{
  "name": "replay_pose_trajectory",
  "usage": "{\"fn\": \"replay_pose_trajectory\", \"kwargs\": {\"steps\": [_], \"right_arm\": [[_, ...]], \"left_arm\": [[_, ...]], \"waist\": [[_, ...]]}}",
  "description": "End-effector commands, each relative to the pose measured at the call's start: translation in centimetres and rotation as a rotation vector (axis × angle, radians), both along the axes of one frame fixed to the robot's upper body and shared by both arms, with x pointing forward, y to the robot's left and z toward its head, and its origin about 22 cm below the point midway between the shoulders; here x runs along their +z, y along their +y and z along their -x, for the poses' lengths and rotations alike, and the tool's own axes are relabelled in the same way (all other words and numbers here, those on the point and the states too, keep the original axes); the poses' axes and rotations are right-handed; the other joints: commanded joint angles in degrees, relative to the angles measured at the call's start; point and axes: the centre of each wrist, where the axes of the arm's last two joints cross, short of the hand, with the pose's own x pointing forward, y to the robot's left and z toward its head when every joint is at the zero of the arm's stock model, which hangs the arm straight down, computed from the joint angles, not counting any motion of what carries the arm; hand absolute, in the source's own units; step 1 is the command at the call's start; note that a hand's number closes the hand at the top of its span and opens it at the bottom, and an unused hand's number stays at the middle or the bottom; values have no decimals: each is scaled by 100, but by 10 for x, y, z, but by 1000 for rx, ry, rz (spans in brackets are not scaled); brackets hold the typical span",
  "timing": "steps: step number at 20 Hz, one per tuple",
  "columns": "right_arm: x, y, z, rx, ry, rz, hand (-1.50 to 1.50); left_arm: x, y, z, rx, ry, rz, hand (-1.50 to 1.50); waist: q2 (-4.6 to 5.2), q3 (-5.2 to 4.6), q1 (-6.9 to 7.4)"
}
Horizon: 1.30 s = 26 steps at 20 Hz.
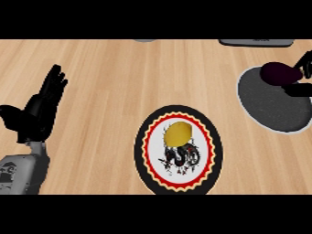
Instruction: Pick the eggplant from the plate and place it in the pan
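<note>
Head view of the wooden counter (118, 82). At right lies the pan (280, 103), a round grey dish with a pale rim, its far edge partly covered by the right hand (311, 73). The eggplant (280, 73), dark purple, sits over the pan's upper rim, enclosed by the curled fingers and thumb of that hand; whether it touches the pan's floor cannot be told. At centre, nearer the lower edge, is the plate (178, 185), black-rimmed with a red and yellow zigzag border and a dark figure on its white middle; a yellow, rounded item (178, 133) rests on it. The left hand (40, 107) stands at the view's left, well apart from both dishes, fingers straight and raised, thumb out, holding nothing. Two grey objects (256, 42) are cut off by the view's top edge.
</note>
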Motion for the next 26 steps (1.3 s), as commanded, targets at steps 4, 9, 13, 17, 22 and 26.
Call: {"fn": "replay_pose_trajectory", "kwargs": {"steps": [4, 9, 13, 17, 22, 26], "right_arm": [[-46, -26, -18, -36, 11, 5, 150], [-61, -22, -24, 13, 233, -220, -150], [-71, -16, -28, 105, 336, -335, -150], [-90, -30, -11, 128, 273, -314, -150], [-83, -34, -13, 139, 50, -482, -150], [-81, -83, 16, 168, -18, -633, -150]], "left_arm": [[3, 0, 5, -21, -12, 0, 0], [2, -11, -4, -11, -19, -10, 0], [2, -18, -10, -29, -20, -3, 0], [7, -13, -7, -20, -14, -9, 0], [5, -9, -7, -5, 5, 3, 0], [8, 2, -6, 18, 8, 2, 0]], "waist": [[41, 12, 170], [89, 14, 198], [90, 16, 179], [64, 18, 123], [34, 18, 36], [-36, 7, -128]]}}
